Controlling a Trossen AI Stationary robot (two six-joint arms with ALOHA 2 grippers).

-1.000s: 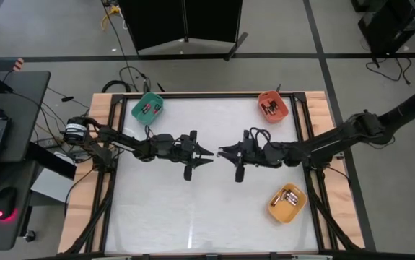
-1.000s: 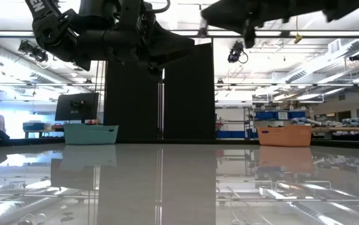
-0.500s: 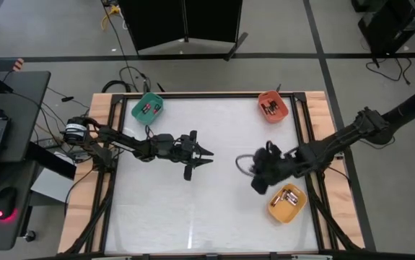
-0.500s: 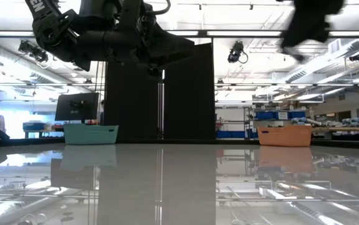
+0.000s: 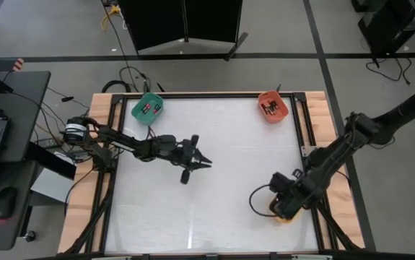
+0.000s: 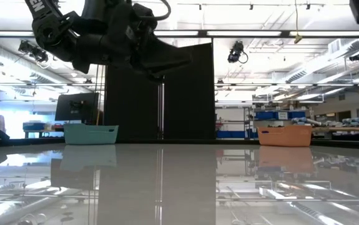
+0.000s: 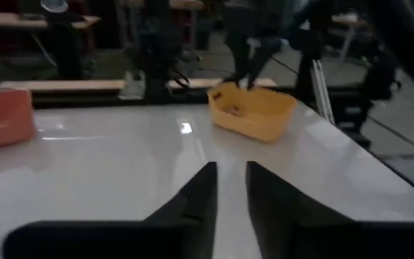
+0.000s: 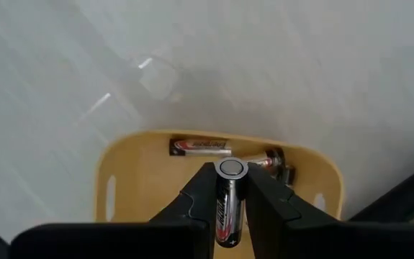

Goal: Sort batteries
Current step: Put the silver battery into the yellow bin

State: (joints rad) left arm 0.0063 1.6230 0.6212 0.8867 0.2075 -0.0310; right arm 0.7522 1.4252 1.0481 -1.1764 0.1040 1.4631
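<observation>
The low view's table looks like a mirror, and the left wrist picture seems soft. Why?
Low view: the glossy table reflects the ceiling lights and both far bins. Left wrist view: the whole picture is blurred, so the yellow bin has soft edges. Right wrist view: the battery held in the right gripper is sharp, with glare streaks on the table beyond.

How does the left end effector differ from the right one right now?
The left end effector holds nothing; the right end effector is shut on a battery. The left one hangs over the table near its middle; the right one is above the yellow bin at the table's right front corner. The left one points level across the table; the right one points down into the bin. Both have two dark fingers.
</observation>
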